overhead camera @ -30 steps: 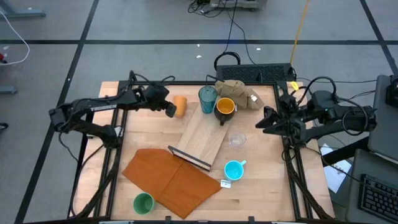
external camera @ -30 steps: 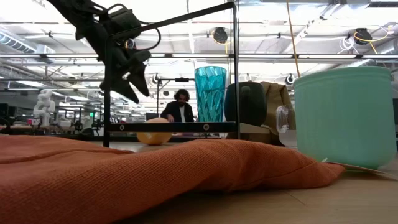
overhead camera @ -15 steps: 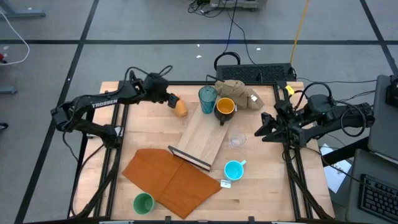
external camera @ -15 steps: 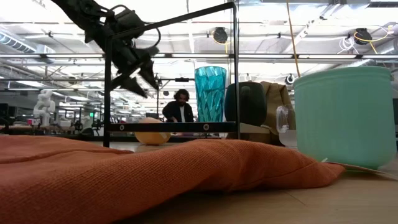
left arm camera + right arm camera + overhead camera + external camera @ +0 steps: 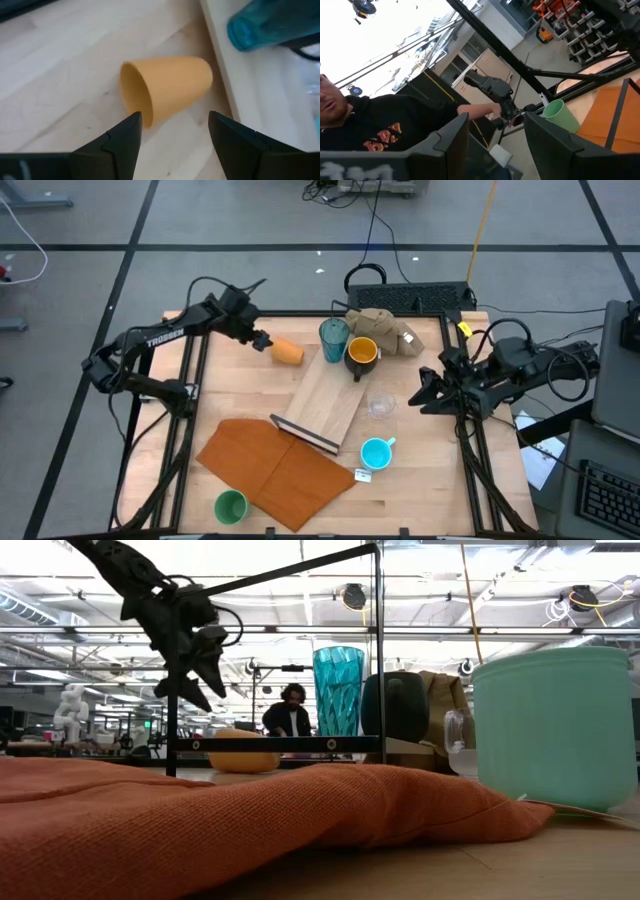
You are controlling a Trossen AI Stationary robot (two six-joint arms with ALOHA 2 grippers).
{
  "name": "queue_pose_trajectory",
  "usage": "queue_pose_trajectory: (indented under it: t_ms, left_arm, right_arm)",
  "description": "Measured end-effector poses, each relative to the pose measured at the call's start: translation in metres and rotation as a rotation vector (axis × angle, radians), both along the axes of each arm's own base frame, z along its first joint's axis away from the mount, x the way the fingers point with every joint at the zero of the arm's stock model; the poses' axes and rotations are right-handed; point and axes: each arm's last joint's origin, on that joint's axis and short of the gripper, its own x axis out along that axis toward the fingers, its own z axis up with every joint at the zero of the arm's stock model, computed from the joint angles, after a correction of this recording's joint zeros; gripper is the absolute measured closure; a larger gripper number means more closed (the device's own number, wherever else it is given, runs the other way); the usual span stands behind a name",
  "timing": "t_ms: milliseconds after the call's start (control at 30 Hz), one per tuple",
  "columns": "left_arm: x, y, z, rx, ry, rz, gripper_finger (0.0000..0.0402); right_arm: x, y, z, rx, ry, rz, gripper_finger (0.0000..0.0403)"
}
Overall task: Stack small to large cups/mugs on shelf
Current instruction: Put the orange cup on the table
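Note:
The orange cup [image 5: 289,352] lies on its side on the table, left of the shelf [image 5: 330,395], its mouth [image 5: 136,95] facing my left gripper [image 5: 262,340]. That gripper is open and hangs just short of the cup, one finger to each side in the left wrist view [image 5: 172,145], touching nothing. The teal tumbler [image 5: 334,338] and the dark yellow-lined mug [image 5: 361,353] stand at the shelf's far end. The clear glass [image 5: 380,405], the light blue mug [image 5: 376,452] and the green cup [image 5: 231,506] stand on the table. My right gripper [image 5: 425,390] waits open, raised at the right edge.
An orange-brown sheet [image 5: 275,470] covers the near left of the table, up to the shelf's dark near end [image 5: 305,435]. A tan cloth lump [image 5: 385,328] lies at the far edge. Black frame bars [image 5: 190,410] border both sides. A person [image 5: 365,125] is beyond the table.
My left gripper has swung toward the table's far-left corner, turning as it went, and now stands off the orange cup with its fingers as wide as before. The cup, still on its side, has turned about on the table, so its mouth now faces the gripper.

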Motion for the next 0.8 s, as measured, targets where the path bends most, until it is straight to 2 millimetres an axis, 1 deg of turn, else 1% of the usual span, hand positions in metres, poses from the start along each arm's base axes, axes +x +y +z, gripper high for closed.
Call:
queue_pose_trajectory:
  t_ms: [67, 133, 200, 267, 367, 433, 533, 600, 700, 800]
  left_arm:
    - [-0.003, 0.002, 0.000, -0.012, -0.023, -0.023, 0.0174]
    - [-0.006, 0.003, -0.004, -0.008, -0.019, -0.034, 0.0174]
    - [-0.007, 0.004, -0.015, -0.055, -0.005, -0.037, 0.0174]
    - [-0.011, 0.002, -0.028, -0.138, 0.001, -0.030, 0.0174]
    - [-0.008, 0.001, -0.037, -0.167, -0.002, -0.048, 0.0174]
    - [-0.005, -0.001, -0.038, -0.161, 0.000, -0.051, 0.0174]
    - [0.003, 0.000, -0.034, -0.128, -0.066, -0.059, 0.0174]
    - [0.007, -0.002, -0.032, -0.116, -0.077, -0.068, 0.0174]
    - [0.012, -0.005, -0.032, -0.105, -0.082, -0.074, 0.0174]
    - [0.014, -0.007, -0.035, -0.125, -0.066, -0.076, 0.0174]
  right_arm:
    - [0.000, 0.001, 0.000, 0.000, 0.002, 0.000, 0.0222]
    - [0.001, 0.002, -0.001, -0.001, 0.005, 0.004, 0.0222]
    - [0.001, 0.003, 0.000, 0.002, 0.003, 0.009, 0.0222]
    - [0.003, 0.003, 0.001, 0.006, -0.013, 0.010, 0.0222]
    - [0.004, 0.003, 0.004, 0.012, -0.050, 0.008, 0.0222]
    - [0.004, 0.003, 0.005, 0.013, -0.056, 0.008, 0.0222]
    - [0.004, 0.003, 0.005, 0.014, -0.054, 0.008, 0.0222]
    - [0.004, 0.003, 0.005, 0.013, -0.054, 0.007, 0.0222]
    - [0.004, 0.003, 0.005, 0.014, -0.054, 0.007, 0.0222]
    - [0.004, 0.003, 0.005, 0.015, -0.054, 0.007, 0.0222]
